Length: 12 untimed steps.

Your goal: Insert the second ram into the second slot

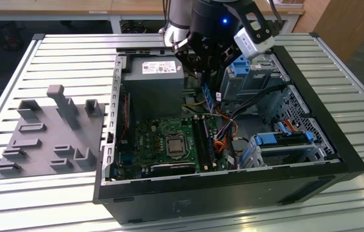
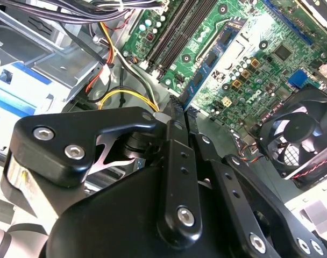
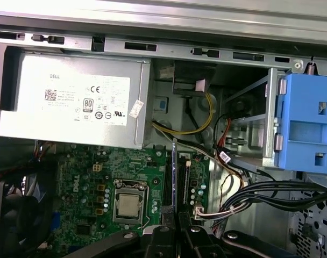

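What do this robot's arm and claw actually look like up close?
The arm is a thick, glossy black cylinder with a small blue light and a silvery joint beside it. A pale grey box rides alongside. The claw is built of matt black linked bars, pinned with silver screws.
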Motion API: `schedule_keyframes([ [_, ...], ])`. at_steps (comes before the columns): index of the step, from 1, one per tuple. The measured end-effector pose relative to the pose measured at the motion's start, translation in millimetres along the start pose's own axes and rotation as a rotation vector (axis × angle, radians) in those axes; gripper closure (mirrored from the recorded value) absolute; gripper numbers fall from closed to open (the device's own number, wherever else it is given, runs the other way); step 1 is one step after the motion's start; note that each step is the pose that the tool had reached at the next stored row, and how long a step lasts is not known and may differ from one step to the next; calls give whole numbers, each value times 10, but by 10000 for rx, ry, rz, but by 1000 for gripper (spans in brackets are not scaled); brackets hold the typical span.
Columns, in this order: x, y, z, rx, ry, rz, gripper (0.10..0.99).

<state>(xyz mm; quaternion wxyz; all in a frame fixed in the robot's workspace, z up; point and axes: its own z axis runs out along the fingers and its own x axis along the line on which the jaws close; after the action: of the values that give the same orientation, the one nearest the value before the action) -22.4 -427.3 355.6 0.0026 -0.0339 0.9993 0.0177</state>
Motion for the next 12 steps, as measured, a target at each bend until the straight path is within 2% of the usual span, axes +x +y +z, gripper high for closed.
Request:
schedule_keyframes([
  [12,2,-26,43,0,0,0,949],
])
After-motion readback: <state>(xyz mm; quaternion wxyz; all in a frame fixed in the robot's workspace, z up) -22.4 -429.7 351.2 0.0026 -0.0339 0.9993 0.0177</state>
